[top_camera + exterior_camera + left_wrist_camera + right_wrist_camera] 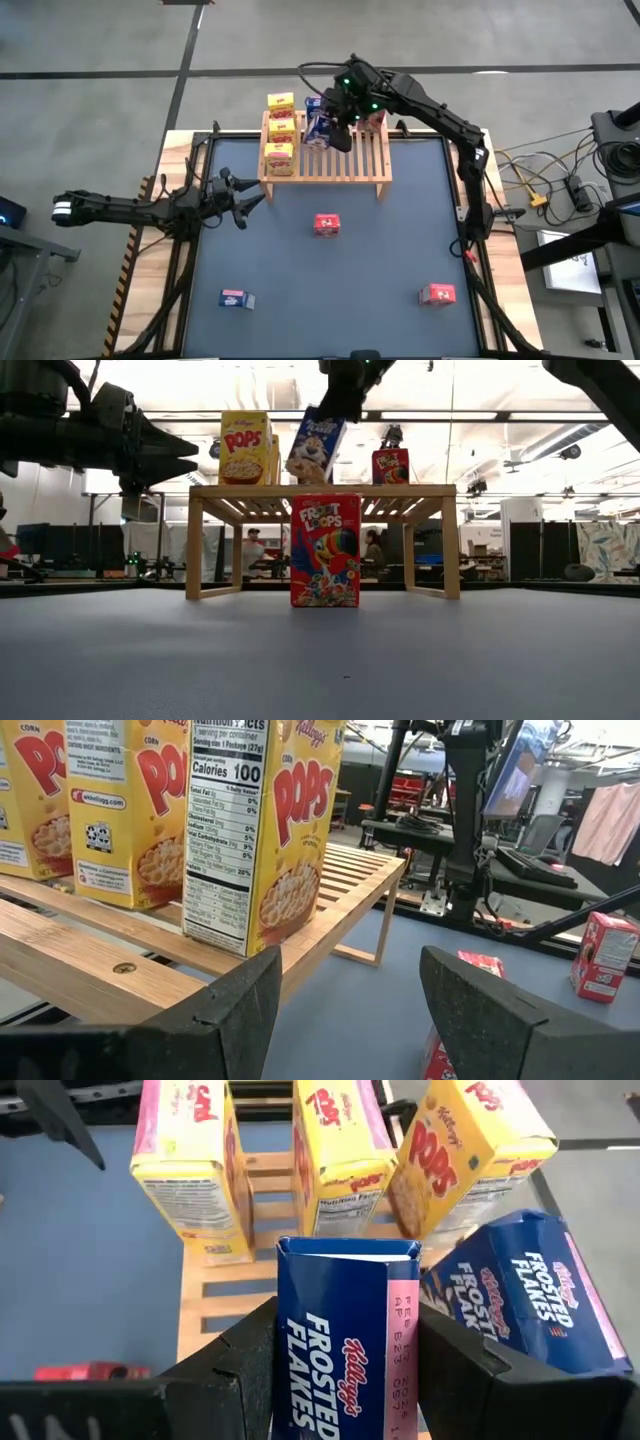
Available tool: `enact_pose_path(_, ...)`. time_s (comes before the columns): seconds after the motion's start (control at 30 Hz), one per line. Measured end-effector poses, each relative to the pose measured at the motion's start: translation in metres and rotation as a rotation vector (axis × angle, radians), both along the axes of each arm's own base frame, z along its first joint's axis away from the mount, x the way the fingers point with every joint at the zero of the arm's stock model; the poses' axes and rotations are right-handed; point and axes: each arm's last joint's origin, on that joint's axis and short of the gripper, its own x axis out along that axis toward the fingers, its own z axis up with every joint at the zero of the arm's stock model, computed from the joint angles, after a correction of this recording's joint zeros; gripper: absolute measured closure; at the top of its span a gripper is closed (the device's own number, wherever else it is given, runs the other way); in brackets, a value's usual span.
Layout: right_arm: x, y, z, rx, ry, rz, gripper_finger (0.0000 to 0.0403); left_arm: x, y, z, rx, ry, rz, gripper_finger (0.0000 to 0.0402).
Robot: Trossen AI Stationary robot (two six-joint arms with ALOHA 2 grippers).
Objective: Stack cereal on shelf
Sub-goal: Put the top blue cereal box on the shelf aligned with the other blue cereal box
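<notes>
The light-wood slatted shelf [345,160] stands at the table's far side. Three yellow Corn Pops boxes [281,130] stand upright in a row on its left part, and a red box [375,120] stands on its right part. My right gripper [335,125] is above the shelf's middle, shut on a blue Frosted Flakes box [345,1340]. A second blue box [520,1295] stands upright behind it. My left gripper [245,200] is open and empty near the shelf's left front leg. A red box [327,225], another red box [437,294] and a blue box [237,299] rest on the table. My right gripper pinches the blue box between its two fingers [240,1370], on two opposite faces near its top end [345,1260]. The fingers come from above, slanting down. The box hangs tilted [316,445], its lower end at or just above the slats; which, I cannot tell.
The red Froot Loops box [325,550] stands upright on the table in front of the shelf's middle. There is free slat room between the blue boxes and the red box on the shelf [390,465]. Cables and equipment lie off the table's right edge.
</notes>
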Motion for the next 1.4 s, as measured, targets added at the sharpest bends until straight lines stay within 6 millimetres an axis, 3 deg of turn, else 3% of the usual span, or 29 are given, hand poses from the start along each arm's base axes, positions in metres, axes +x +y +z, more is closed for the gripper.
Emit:
enact_pose_path(0.27,-0.005,0.001,-0.009,-0.004,0.098,0.001,0.0225,0.000,0.000,0.000,0.000,0.000,0.000,0.0178)
enact_pose_path(0.73,0.017,-0.004,-0.034,-0.034,0.148,0.072,0.0225,0.000,0.000,0.000,0.000,0.000,0.000,0.0178)
enact_pose_path(1.17,0.023,-0.003,-0.036,-0.046,0.129,0.081,0.0224,0.002,0.000,-0.003,-0.002,0.027,0.000,0.0178)
enact_pose_path(1.4,0.023,-0.003,-0.036,-0.041,0.124,0.074,0.0197,0.002,0.000,-0.003,-0.002,0.029,0.000,0.0178)
